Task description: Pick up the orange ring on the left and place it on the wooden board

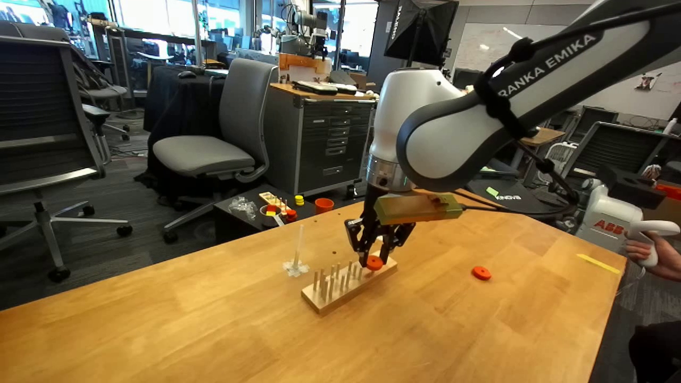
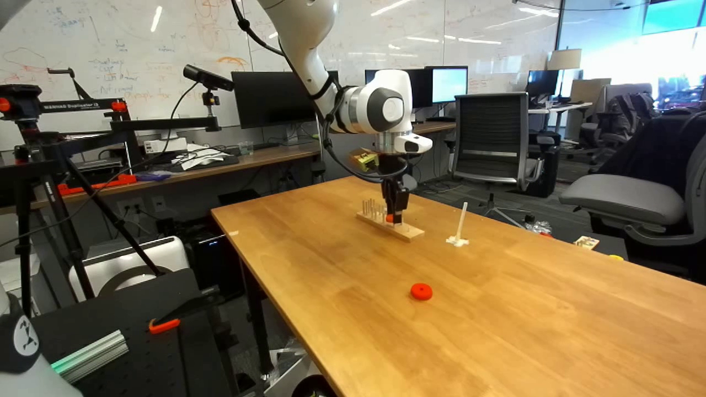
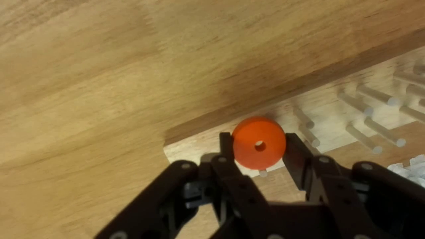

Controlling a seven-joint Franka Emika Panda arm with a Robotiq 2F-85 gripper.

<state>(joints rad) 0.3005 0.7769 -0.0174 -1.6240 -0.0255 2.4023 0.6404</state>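
Observation:
The orange ring (image 3: 247, 156) is pinched between both fingers of my gripper (image 3: 260, 143), which is shut on it. Its flat face with the central hole is toward the wrist camera. Beneath it lies the wooden board (image 3: 186, 147), near the end with few pegs; a peg tip (image 3: 263, 173) peeks out past the ring's edge. In an exterior view the ring (image 1: 374, 264) appears just over that end of the board (image 1: 319, 304). I cannot tell whether it touches a peg or the board. Part of the board is covered by the ring and fingers.
A second, redder ring (image 1: 481, 273) lies flat on the table, also visible in an exterior view as the red ring (image 2: 421, 292). Beside the board a lone pale rod (image 1: 300, 246) stands upright, taped to the table. Rows of pegs (image 1: 340, 279) rise from the board's other part.

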